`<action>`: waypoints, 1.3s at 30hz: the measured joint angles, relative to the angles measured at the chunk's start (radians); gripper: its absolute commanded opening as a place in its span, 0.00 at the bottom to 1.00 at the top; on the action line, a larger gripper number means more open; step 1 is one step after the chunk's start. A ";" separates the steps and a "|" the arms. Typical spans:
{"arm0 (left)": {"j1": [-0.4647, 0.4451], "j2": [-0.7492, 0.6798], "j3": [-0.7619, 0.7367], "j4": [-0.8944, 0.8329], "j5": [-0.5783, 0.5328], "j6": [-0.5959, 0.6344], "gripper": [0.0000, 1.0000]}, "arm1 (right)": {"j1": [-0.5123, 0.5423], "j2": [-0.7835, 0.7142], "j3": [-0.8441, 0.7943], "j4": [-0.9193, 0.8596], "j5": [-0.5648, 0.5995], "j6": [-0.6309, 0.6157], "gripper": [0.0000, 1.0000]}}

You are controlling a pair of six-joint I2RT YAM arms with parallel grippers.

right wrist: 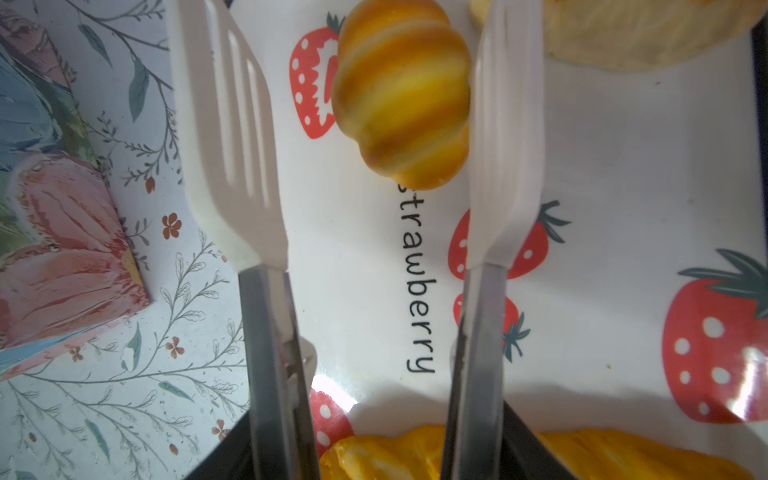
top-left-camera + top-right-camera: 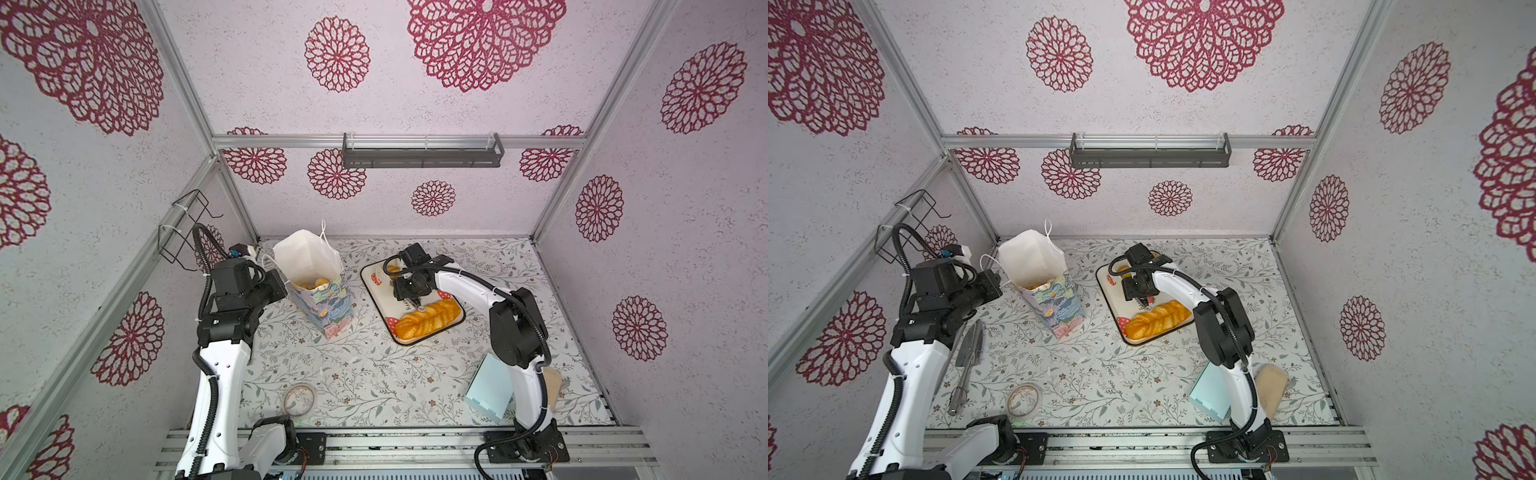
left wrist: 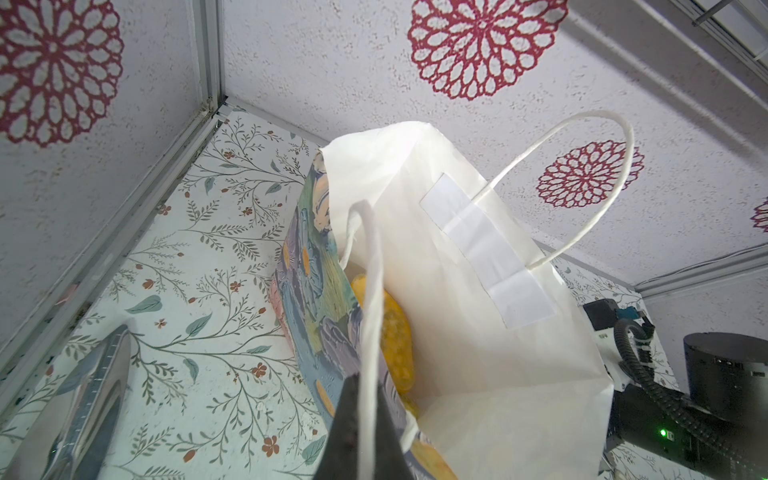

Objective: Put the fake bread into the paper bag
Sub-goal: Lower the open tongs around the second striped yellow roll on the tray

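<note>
The paper bag (image 2: 322, 301) (image 2: 1057, 305) (image 3: 478, 291) stands upright at the back left, with fake bread (image 2: 311, 284) (image 3: 395, 332) inside. My left gripper (image 3: 368, 384) (image 2: 279, 286) is shut on the bag's near string handle (image 3: 372, 291). On a strawberry tray (image 2: 368, 286) (image 1: 602, 166) lie a long braided loaf (image 2: 428, 318) (image 2: 1156, 319) (image 1: 623, 457) and a small croissant (image 1: 401, 95). My right gripper (image 1: 376, 432) (image 2: 409, 297) is part open, with white-tipped tongs (image 1: 249, 124) between its fingers. The tongs' tips stand apart on either side of the croissant, one tip against its side.
A pale pastry (image 1: 623, 37) lies at the tray's far corner. A pale blue box (image 2: 488, 388) and a beige object (image 2: 1271, 386) sit by the right arm's base. A tape roll (image 2: 300, 399) and metal utensils (image 2: 967, 357) lie front left.
</note>
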 measured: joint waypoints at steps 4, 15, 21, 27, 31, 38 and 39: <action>0.000 0.000 0.000 0.000 0.000 0.000 0.00 | 0.001 0.009 0.023 -0.022 0.023 -0.013 0.65; 0.000 0.000 0.000 0.000 0.000 0.000 0.00 | 0.002 0.041 0.036 -0.045 0.057 -0.024 0.65; 0.000 0.000 0.000 0.000 0.000 0.000 0.00 | 0.006 0.045 0.036 -0.050 0.073 -0.031 0.64; 0.000 0.000 0.000 0.000 0.000 0.000 0.00 | 0.008 0.045 0.036 -0.050 0.079 -0.036 0.61; 0.000 0.000 0.000 0.000 0.000 0.000 0.00 | 0.008 0.045 0.034 -0.050 0.082 -0.039 0.58; 0.000 0.000 0.000 0.000 0.000 0.000 0.00 | 0.008 0.045 0.016 -0.038 0.092 -0.045 0.49; 0.000 0.000 0.000 0.000 0.000 0.000 0.00 | 0.010 0.045 0.013 -0.035 0.095 -0.045 0.47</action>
